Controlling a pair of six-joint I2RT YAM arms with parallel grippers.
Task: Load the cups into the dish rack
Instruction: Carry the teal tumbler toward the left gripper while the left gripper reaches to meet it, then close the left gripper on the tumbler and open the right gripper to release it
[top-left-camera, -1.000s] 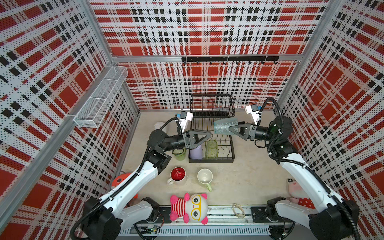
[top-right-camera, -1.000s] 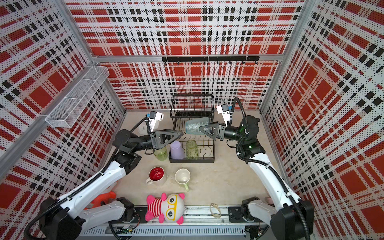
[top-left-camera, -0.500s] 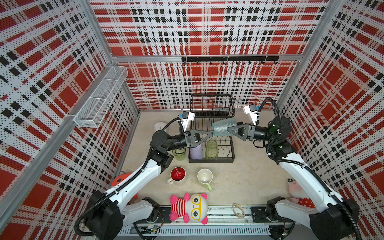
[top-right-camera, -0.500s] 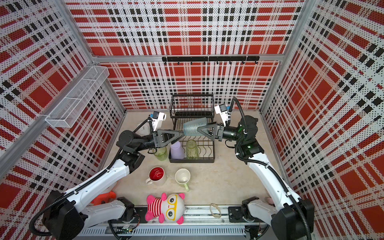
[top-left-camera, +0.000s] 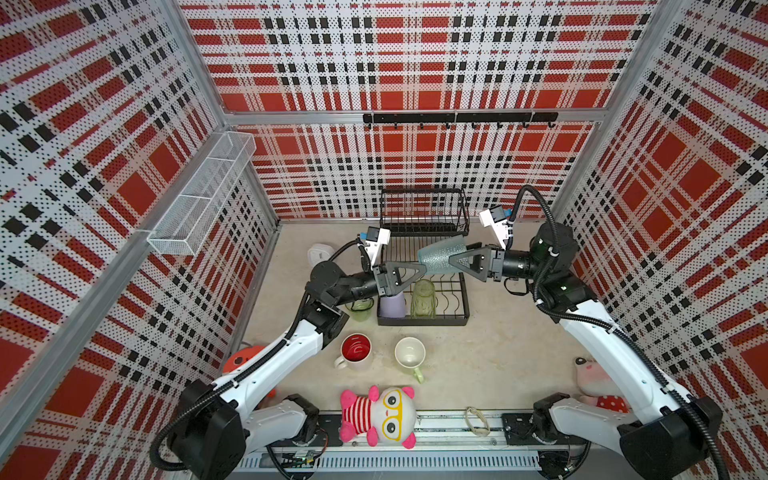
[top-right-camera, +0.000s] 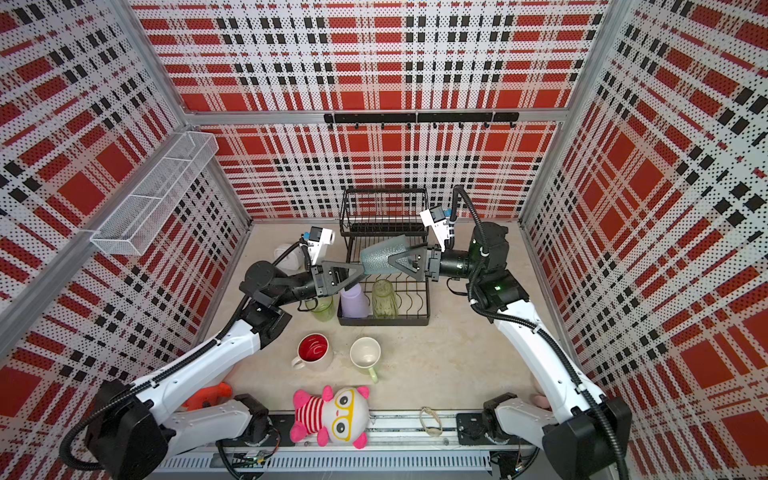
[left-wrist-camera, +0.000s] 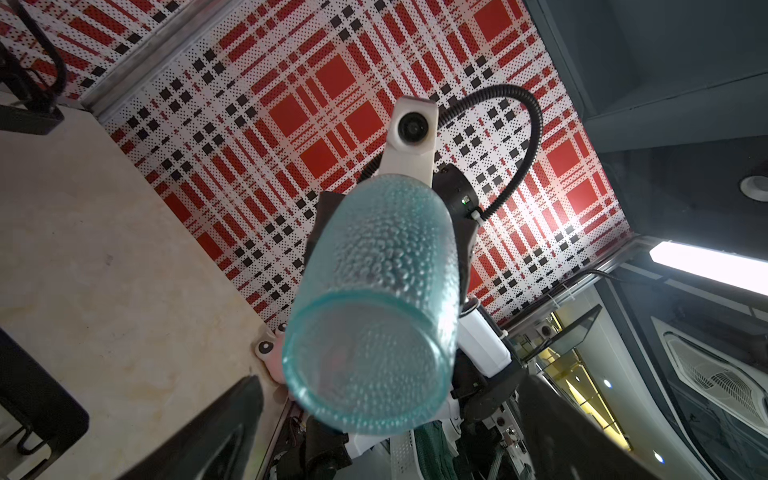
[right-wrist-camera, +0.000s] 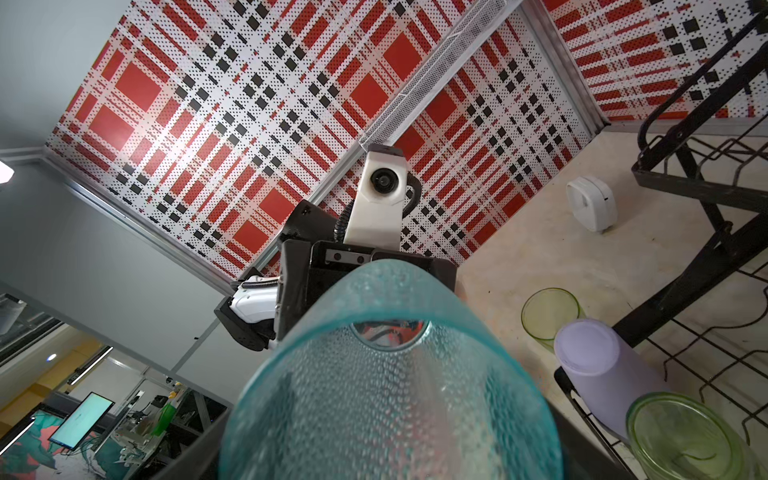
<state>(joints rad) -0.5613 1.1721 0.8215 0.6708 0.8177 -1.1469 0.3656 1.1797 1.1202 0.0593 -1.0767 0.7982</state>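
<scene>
My right gripper (top-left-camera: 454, 259) is shut on the small teal cup (top-left-camera: 438, 257), which lies level in the air above the dish rack (top-left-camera: 464, 309). My left gripper (top-left-camera: 420, 270) faces it, open, with the cup's free end (left-wrist-camera: 370, 374) between its spread fingers (left-wrist-camera: 208, 436). A lavender tumbler (top-left-camera: 392, 305) and a green ribbed tumbler (top-left-camera: 423, 297) stand in the rack's lower tier. A second green tumbler (top-left-camera: 359, 308) stands on the table left of the rack, under my left arm. The red-lined white mug (top-left-camera: 356, 349) and the pale green mug (top-left-camera: 409, 353) stand in front.
A white clock (top-left-camera: 320, 253) sits left of the rack's raised basket (top-left-camera: 424, 208). A pink striped plush (top-left-camera: 378, 415) and a looped band (top-left-camera: 476, 419) lie at the front edge, an orange object (top-left-camera: 241, 359) front left, another plush (top-left-camera: 594, 382) front right. A white mesh shelf (top-left-camera: 203, 199) hangs on the left wall.
My right gripper has carried the teal cup a little to the left. My left gripper has reached right to meet it, so the cup's end now lies between the open fingers.
</scene>
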